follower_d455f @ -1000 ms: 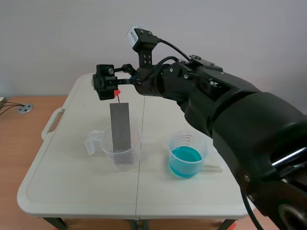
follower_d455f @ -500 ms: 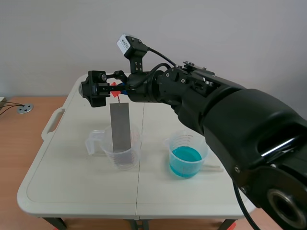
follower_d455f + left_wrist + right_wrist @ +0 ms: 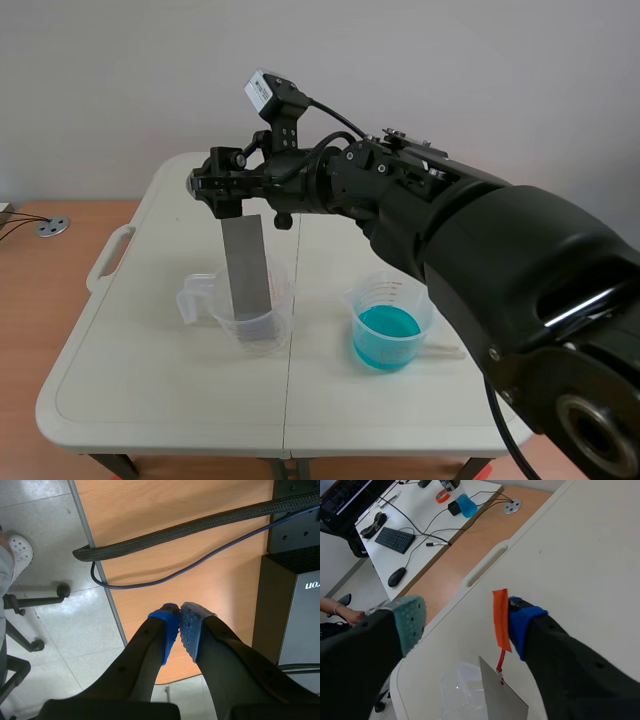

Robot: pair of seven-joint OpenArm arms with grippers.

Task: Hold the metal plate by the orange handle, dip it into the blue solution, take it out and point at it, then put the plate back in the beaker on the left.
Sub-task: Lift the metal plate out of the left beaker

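- Blue-padded left gripper (image 3: pixel 179 615): fingers pressed together, nothing between them. It hangs over the edge of a wooden desk (image 3: pixel 200 545). A braided black cable (image 3: pixel 190 527) and a thin blue lead (image 3: pixel 165 580) lie across the desk, with grey floor beside it
- White table (image 3: pixel 150 380): folding type, with a seam down the middle and a carry slot at the left edge
- Left beaker (image 3: pixel 212 305): clear plastic, just left of the seam, handle pointing left
- Metal plate (image 3: pixel 248 268): grey strip with its lower end inside the left beaker. Most of its length rises above the rim, and it leans slightly, top toward the left
- Orange handle (image 3: pixel 500 620): flat tab above the plate's top edge, joined to the plate by a short red wire (image 3: pixel 499 661). The tab lies against the blue pad (image 3: pixel 522 622) of one right-gripper finger
- Right gripper (image 3: pixel 465 620): over the top of the plate, fingers about half open. The grey-green pad (image 3: pixel 412 617) is well apart from the tab, so nothing is pinched
- Right beaker (image 3: pixel 395 290): clear, right of the seam, apart from the left beaker. It holds the blue solution (image 3: pixel 387 328) in its lower part
- Pale stick (image 3: pixel 445 350): lies flat on the table just right of the right beaker
- Right arm (image 3: pixel 480 250): comes in from the right and reaches past the middle to above the left beaker
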